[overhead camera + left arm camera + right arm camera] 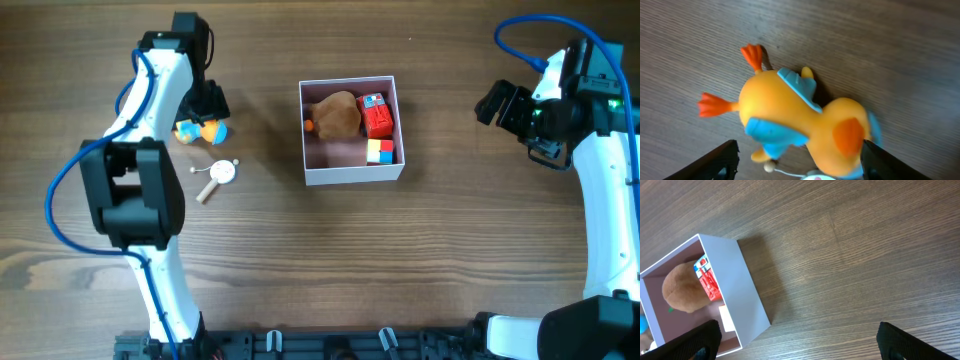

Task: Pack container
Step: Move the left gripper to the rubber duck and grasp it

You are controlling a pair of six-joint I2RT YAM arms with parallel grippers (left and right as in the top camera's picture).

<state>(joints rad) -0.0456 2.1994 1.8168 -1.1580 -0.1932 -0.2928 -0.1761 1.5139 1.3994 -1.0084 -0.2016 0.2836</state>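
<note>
The container (pixel 352 173) is a square white box with a pink inside, mid-table. It holds a brown plush (pixel 336 116), a red toy (pixel 376 114) and a small coloured block (pixel 379 151). It also shows in the right wrist view (pixel 747 287). An orange and blue duck toy (pixel 200 131) lies left of the box. In the left wrist view the duck (pixel 800 125) fills the space between the open fingers of my left gripper (pixel 799 162). My right gripper (pixel 797 340) is open and empty, right of the box.
A small white rattle drum with a wooden handle (pixel 217 176) lies just in front of the duck. Its bead and string show in the left wrist view (pixel 771 166). Bare wooden table lies between the box and the right arm.
</note>
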